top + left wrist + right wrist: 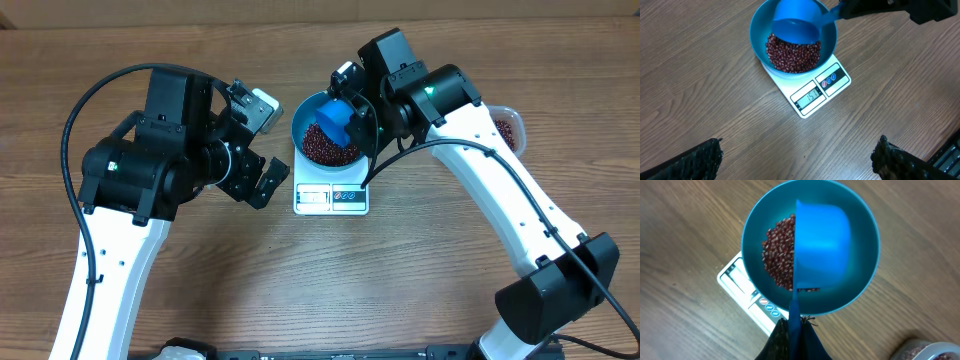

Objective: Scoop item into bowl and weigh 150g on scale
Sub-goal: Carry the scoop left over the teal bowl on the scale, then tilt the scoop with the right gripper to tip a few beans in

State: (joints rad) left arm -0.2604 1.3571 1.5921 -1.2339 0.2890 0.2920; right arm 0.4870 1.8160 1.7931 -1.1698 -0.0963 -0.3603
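On the small flat white rectangular scale point(331, 197), mid-table, sits the round deep blue bowl point(299, 128) holding a loose heap of small dark red-brown beans point(322, 146). Over it the right gripper point(793, 336) is clamped on the handle of a small blue plastic scoop point(822, 242), tilted above the heap; left of the scale the left gripper point(797, 167) hovers with jaws wide apart, empty. Beans likely pour and roll freely (light singly, quick to scatter), so the stiff scoop handle seems the soundest hold.

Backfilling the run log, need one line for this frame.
right pincer: shut on scoop, tilted over bowl | beans: heaped in bowl | bowl: on scale | left pincer: open, empty, beside scale
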